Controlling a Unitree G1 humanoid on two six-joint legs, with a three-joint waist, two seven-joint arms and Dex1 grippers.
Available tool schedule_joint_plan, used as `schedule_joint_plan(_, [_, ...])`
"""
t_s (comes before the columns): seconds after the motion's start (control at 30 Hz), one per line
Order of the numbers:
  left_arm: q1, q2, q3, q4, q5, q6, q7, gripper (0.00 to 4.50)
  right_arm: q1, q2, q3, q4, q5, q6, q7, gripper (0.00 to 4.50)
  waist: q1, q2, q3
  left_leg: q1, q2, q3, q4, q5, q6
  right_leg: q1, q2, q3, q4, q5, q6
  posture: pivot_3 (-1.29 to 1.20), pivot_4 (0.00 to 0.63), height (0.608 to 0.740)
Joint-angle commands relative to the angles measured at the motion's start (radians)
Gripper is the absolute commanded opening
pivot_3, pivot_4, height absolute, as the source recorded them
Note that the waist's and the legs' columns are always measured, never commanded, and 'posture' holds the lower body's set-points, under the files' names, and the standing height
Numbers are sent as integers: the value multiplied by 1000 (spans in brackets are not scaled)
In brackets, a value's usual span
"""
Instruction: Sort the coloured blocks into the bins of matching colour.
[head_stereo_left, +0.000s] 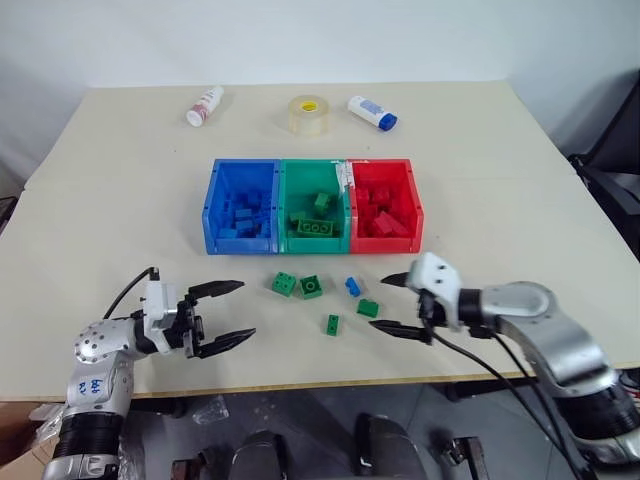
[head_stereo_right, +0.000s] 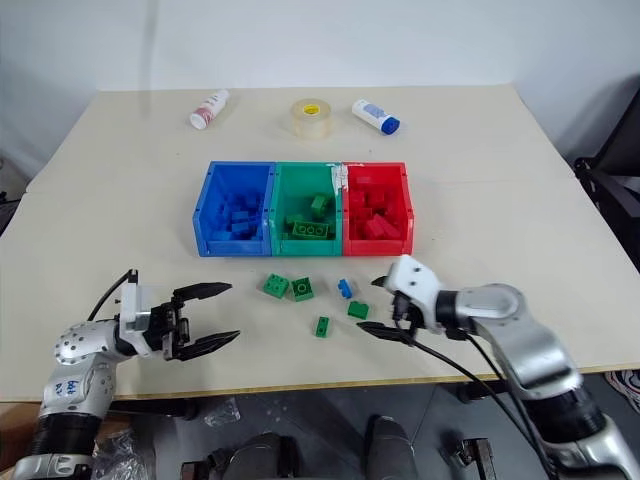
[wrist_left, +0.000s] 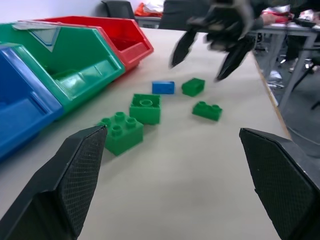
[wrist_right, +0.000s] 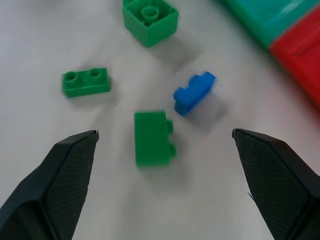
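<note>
We are looking down over a pale counter (head_stereo_left: 120, 190) where the three joined bins are sitting in a row: the blue bin (head_stereo_left: 215, 215) on our left, the green bin (head_stereo_left: 345, 212) in the middle and the red bin (head_stereo_left: 414, 205) on our right. Each one is already holding bricks of its own colour.

Five loose blocks are lying on the counter just in front of the bins. Two square green blocks (head_stereo_left: 285, 284) (head_stereo_left: 311, 286) are sitting side by side below the green bin. A small blue block (head_stereo_left: 352, 286) is lying to their right, with a green block (head_stereo_left: 368, 308) just beside it, resting on its side with its studs facing sideways in the right wrist view. A narrow two-stud green block (head_stereo_left: 331, 323) is lying nearest the counter's front edge.

Our left end effector (head_stereo_left: 228, 312) is hovering low at the left of the loose blocks, well apart from them, its fingers spread wide and gripping nothing. Our right end effector (head_stereo_left: 390, 303) is hanging just to the right of the sideways green block, angled down toward it, its fingers also spread wide and empty; in the right wrist view that block and the blue one are lying between its fingers.

Beyond the bins, a tape roll (head_stereo_left: 309, 114) is sitting between two white bottles (head_stereo_left: 205, 106) (head_stereo_left: 372, 112) lying on their sides.
</note>
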Motion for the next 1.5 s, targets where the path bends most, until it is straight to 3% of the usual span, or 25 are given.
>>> schedule_joint_plan(0.03, [25,-15,29,-66,-63,-9,-12,4500,-22,7,48,25,-44,5,-2,4305,3,0,0,0,0,0,0,0,0,0,0,0,0,0,0,0,150,740])
schedule_joint_plan(0.1, [40,-14,27,-74,-59,-14,-21,4500,-25,14,60,32,-53,-2,-2,3903,0,0,0,-1,0,0,0,-1,1,0,0,0,-1,0,0,0,150,740])
schedule_joint_plan(0.4, [46,-17,20,-79,-45,-13,0,4500,-15,13,24,-6,-41,-10,-6,923,0,-1,0,0,0,0,1,-1,1,0,0,0,-1,0,0,0,150,740])
schedule_joint_plan(0.57, [24,-31,4,-66,-37,-16,5,4500,-29,-2,-50,-42,17,-6,18,904,0,-1,0,-1,0,0,1,-1,1,0,0,0,-1,0,0,0,150,740])
schedule_joint_plan(0.73, [7,-39,-6,-52,-33,-19,2,4500,-190,84,-96,29,73,-44,19,904,-10,0,0,0,0,1,1,-1,1,0,0,0,0,0,0,0,150,740])
schedule_joint_plan(0.97, [-32,-57,-31,-29,-15,-34,2,4500,-563,329,-41,610,-105,-380,-103,904,-33,0,0,1,0,1,0,1,0,0,0,0,4,0,0,0,150,740])
schedule_joint_plan(1.1, [-36,-63,-36,-36,-9,-41,6,4500,-657,409,-49,827,-151,-493,-156,2314,-32,0,0,0,0,2,-1,1,-1,-1,0,0,3,0,0,0,150,740])
schedule_joint_plan(1.3, [-23,-55,-36,-48,-13,-38,6,4500,-620,399,-68,795,-143,-528,-114,4254,-33,0,0,-1,0,2,-2,-1,-1,-1,0,-1,0,0,0,0,150,740])
schedule_joint_plan(1.33, [-20,-54,-37,-50,-15,-35,4,4500,-594,382,-72,755,-133,-518,-95,4445,-32,0,0,-1,0,2,-2,-1,-1,-1,0,-1,0,0,1,0,150,740])
schedule_joint_plan(1.5, [-32,-51,-41,-32,-17,-30,-8,4500,-430,275,-90,485,-55,-424,31,4445,-25,0,0,-1,0,1,-1,-1,-1,-1,0,-1,0,0,1,0,150,740])
